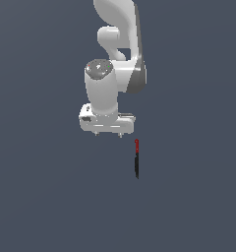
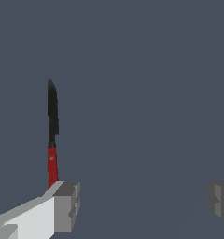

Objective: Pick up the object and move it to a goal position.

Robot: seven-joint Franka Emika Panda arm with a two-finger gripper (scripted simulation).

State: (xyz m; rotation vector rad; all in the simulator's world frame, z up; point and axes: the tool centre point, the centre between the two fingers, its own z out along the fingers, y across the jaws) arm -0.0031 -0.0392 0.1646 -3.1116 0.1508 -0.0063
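Note:
The object is a thin knife-like stick (image 1: 136, 159) with a short red handle end and a longer black blade. It lies flat on the dark grey surface, just below and slightly toward the exterior view's right of my gripper (image 1: 108, 134). In the wrist view the knife (image 2: 52, 130) lies lengthwise, its red end running up to one grey fingertip (image 2: 66, 205). The gripper (image 2: 144, 200) is open wide and empty, with the knife off to one side of the gap, not between the jaws.
The white arm (image 1: 117, 54) rises toward the top of the exterior view. A plain dark grey surface (image 1: 41, 197) fills the surroundings; no other objects show.

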